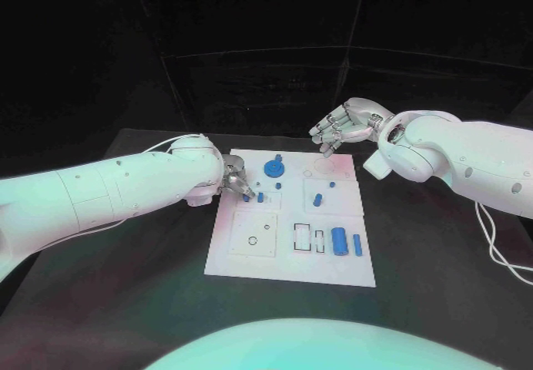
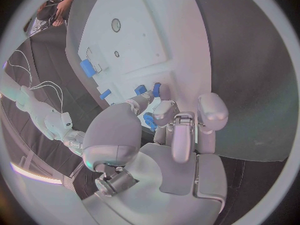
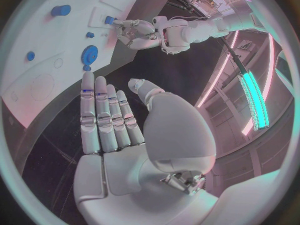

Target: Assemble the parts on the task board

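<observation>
The white task board (image 1: pixel 286 262) lies mid-table. My left hand (image 1: pixel 233 179) hangs over its far-left part, with the thumb and a fingertip (image 2: pixel 164 107) down at two small blue pegs (image 1: pixel 253 197) (image 2: pixel 155 90). It pinches one of them. A round blue knob piece (image 1: pixel 276 166) (image 3: pixel 89 55) stands just beyond that hand. Further right are a blue peg (image 1: pixel 318 200), a thick blue cylinder (image 1: pixel 339 240) (image 2: pixel 87 67) and a blue bar (image 1: pixel 357 245). My right hand (image 1: pixel 342 127) (image 3: pixel 106 120) hovers over the board's far edge with straight fingers, holding nothing.
The board carries round holes (image 1: pixel 253 241) and rectangular slots (image 1: pixel 302 236) in its near half. Bare black table (image 1: pixel 133 293) surrounds it on all sides. A white cable (image 1: pixel 494 239) hangs from my right arm over the table's right side.
</observation>
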Robot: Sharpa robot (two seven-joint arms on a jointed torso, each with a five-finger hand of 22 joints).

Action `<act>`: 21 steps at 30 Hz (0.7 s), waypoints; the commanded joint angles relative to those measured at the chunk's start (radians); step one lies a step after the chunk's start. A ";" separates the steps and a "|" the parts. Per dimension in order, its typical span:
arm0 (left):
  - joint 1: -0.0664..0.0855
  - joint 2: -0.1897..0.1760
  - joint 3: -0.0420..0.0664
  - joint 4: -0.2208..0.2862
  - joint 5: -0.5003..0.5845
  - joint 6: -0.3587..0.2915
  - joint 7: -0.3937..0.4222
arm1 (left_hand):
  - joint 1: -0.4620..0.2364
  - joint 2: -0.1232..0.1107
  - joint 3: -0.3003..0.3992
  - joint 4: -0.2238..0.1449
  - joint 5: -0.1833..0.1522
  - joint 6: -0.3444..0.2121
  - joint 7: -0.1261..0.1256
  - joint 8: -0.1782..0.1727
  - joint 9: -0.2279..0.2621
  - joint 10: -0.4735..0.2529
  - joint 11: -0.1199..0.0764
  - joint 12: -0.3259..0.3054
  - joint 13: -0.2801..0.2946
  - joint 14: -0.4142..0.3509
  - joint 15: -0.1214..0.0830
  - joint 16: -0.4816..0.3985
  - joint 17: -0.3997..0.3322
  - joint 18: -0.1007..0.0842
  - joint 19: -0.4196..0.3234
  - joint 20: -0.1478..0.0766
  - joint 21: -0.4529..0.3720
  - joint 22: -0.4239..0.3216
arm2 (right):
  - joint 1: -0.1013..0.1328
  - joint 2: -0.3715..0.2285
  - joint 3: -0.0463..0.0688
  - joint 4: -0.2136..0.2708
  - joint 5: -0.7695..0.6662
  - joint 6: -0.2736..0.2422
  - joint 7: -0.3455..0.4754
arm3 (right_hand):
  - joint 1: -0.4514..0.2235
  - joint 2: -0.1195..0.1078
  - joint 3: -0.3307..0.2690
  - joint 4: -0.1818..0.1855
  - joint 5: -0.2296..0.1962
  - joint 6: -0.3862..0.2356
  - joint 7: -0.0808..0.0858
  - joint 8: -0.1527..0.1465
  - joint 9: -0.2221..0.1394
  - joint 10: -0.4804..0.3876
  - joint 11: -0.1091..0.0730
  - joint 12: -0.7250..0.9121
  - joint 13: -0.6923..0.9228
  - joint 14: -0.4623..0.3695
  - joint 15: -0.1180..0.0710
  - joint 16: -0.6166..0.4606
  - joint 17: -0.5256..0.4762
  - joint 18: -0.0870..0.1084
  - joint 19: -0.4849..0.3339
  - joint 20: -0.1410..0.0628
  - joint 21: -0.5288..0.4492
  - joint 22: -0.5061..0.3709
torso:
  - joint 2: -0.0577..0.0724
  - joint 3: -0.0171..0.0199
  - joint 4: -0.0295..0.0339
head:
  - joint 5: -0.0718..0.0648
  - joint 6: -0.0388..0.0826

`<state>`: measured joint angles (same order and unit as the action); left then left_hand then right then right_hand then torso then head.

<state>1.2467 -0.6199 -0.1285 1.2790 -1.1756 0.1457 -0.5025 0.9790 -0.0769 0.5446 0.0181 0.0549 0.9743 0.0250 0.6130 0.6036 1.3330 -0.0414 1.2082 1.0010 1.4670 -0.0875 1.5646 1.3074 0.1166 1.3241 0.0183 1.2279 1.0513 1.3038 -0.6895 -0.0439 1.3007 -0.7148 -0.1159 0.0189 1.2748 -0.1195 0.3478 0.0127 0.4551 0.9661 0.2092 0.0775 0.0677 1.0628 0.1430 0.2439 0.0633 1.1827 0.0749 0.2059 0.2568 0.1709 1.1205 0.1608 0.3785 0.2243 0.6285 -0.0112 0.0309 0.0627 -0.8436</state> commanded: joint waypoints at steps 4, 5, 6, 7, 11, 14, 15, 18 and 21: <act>-0.001 0.003 -0.002 -0.004 -0.003 -0.001 -0.005 | -0.021 -0.001 -0.021 0.011 -0.004 0.004 0.000 0.007 0.003 0.007 -0.001 0.007 0.006 0.103 -0.007 0.005 0.261 -0.009 0.010 0.001 0.005 0.004 | 0.002 0.001 0.001 0.000 0.001 0.007 0.008 | 0.000 0.006 0.000 0.005 0.004 -0.007 0.002 0.006 0.001 -0.009 -0.001 0.004 0.001 -0.005 0.001 0.004 -0.002 0.008 0.006 0.004 -0.005 -0.001 | 0.000 0.0003 -0.0006 | 0.001 -0.001; -0.001 0.003 -0.002 -0.005 -0.003 0.000 -0.006 | -0.023 -0.001 -0.024 0.013 -0.004 0.005 0.000 0.008 0.003 0.007 -0.001 0.007 0.006 0.103 -0.008 0.005 0.261 -0.009 0.010 0.000 0.005 0.004 | 0.002 0.001 0.001 0.000 0.001 0.007 0.008 | 0.000 0.006 0.000 0.005 0.004 -0.007 0.002 0.006 0.001 -0.009 -0.001 0.004 0.001 -0.005 0.001 0.004 -0.002 0.008 0.006 0.004 -0.005 -0.001 | 0.000 0.0005 -0.0007 | 0.000 -0.002; -0.001 0.004 -0.002 -0.005 -0.003 0.000 -0.006 | -0.025 -0.002 -0.025 0.014 -0.004 0.005 0.000 0.008 0.004 0.007 -0.001 0.007 0.006 0.103 -0.008 0.005 0.261 -0.009 0.010 0.000 0.005 0.004 | 0.002 0.001 0.001 0.000 0.001 0.007 0.008 | 0.000 0.006 0.000 0.005 0.004 -0.007 0.002 0.006 0.001 -0.009 -0.001 0.004 0.001 -0.005 0.001 0.004 -0.002 0.008 0.006 0.004 -0.005 -0.001 | 0.000 0.0005 -0.0007 | 0.000 -0.002; -0.001 0.004 -0.002 -0.006 -0.003 0.001 -0.007 | -0.026 -0.002 -0.027 0.015 -0.004 0.005 -0.001 0.008 0.004 0.007 -0.001 0.007 0.006 0.103 -0.008 0.005 0.261 -0.009 0.010 0.000 0.005 0.004 | 0.002 0.001 0.001 0.000 0.001 0.007 0.008 | 0.000 0.006 0.000 0.005 0.004 -0.007 0.002 0.006 0.001 -0.009 -0.001 0.004 0.001 -0.005 0.001 0.004 -0.002 0.008 0.006 0.004 -0.005 -0.001 | 0.000 0.0006 -0.0004 | 0.000 -0.002; -0.001 0.003 -0.002 -0.009 -0.003 0.002 -0.011 | -0.032 -0.002 -0.036 0.021 -0.004 0.004 -0.001 0.009 0.004 0.007 -0.001 0.008 0.006 0.103 -0.008 0.005 0.261 -0.009 0.010 0.000 0.005 0.005 | 0.002 0.000 0.001 0.001 0.001 0.007 0.008 | 0.000 0.006 0.000 0.005 0.004 -0.007 0.002 0.006 0.001 -0.009 -0.001 0.004 0.001 -0.005 0.001 0.004 -0.002 0.008 0.006 0.004 -0.005 -0.001 | -0.001 -0.0001 -0.0004 | 0.000 -0.002; -0.001 0.002 -0.002 -0.011 -0.003 -0.001 -0.012 | -0.041 -0.003 -0.047 0.029 -0.004 0.005 0.000 0.011 0.005 0.006 -0.001 0.008 0.007 0.103 -0.008 0.005 0.261 -0.009 0.010 0.000 0.005 0.006 | 0.002 -0.001 0.001 0.001 0.001 0.006 0.007 | 0.000 0.006 0.000 0.005 0.004 -0.007 0.002 0.006 0.001 -0.009 -0.001 0.004 0.001 -0.005 0.001 0.004 -0.002 0.008 0.006 0.004 -0.005 -0.001 | 0.000 -0.0005 -0.0014 | 0.000 -0.001; -0.001 0.001 -0.002 -0.011 -0.003 -0.004 -0.011 | -0.046 -0.005 -0.054 0.033 -0.004 0.005 0.000 0.012 0.006 0.006 -0.001 0.008 0.007 0.103 -0.008 0.005 0.261 -0.010 0.011 0.000 0.005 0.006 | 0.002 -0.001 0.001 0.001 0.001 0.006 0.007 | 0.000 0.006 0.000 0.005 0.004 -0.007 0.002 0.006 0.001 -0.009 -0.001 0.004 0.001 -0.005 0.001 0.004 -0.002 0.008 0.006 0.004 -0.005 -0.001 | 0.000 -0.0003 -0.0015 | 0.000 -0.001; -0.001 -0.002 -0.002 -0.009 -0.003 -0.025 -0.006 | -0.071 -0.019 -0.094 0.051 -0.005 0.008 0.001 0.016 0.008 0.008 0.000 0.011 0.010 0.104 -0.007 0.006 0.263 -0.010 0.012 0.000 0.006 0.008 | 0.002 -0.002 0.001 0.002 0.001 0.006 0.007 | 0.000 0.006 0.000 0.005 0.004 -0.007 0.002 0.006 0.001 -0.009 -0.001 0.004 0.001 -0.005 0.001 0.004 -0.002 0.008 0.006 0.004 -0.005 -0.001 | 0.000 -0.0002 -0.0008 | -0.001 -0.001; -0.001 -0.009 -0.001 -0.003 0.001 -0.053 0.000 | -0.089 -0.034 -0.146 0.068 -0.004 0.009 0.000 0.020 0.009 0.009 -0.001 0.014 0.012 0.104 -0.008 0.006 0.263 -0.010 0.013 -0.001 0.007 0.011 | 0.002 -0.002 0.001 0.002 0.001 0.005 0.007 | 0.000 0.006 0.000 0.005 0.004 -0.007 0.002 0.006 0.001 -0.009 -0.001 0.004 0.001 -0.005 0.001 0.004 -0.002 0.008 0.006 0.004 -0.005 -0.001 | 0.000 -0.0005 -0.0001 | -0.003 0.001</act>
<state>1.2450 -0.6258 -0.1294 1.2721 -1.1756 0.1307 -0.5078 0.8998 -0.1136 0.4097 0.0823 0.0549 0.9742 0.0251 0.6276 0.6119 1.3329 -0.0413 1.2200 1.0122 1.4670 -0.0875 1.5646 1.3074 0.1166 1.3317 0.0179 1.2317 1.0608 1.3038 -0.6910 -0.0439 1.3018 -0.7149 -0.1154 0.0185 1.2748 -0.1195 0.3478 0.0127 0.4551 0.9661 0.2092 0.0775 0.0677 1.0628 0.1429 0.2439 0.0634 1.1827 0.0749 0.2059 0.2561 0.1709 1.1205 0.1608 0.3785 0.2241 0.6279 -0.0114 0.0300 0.0614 -0.8438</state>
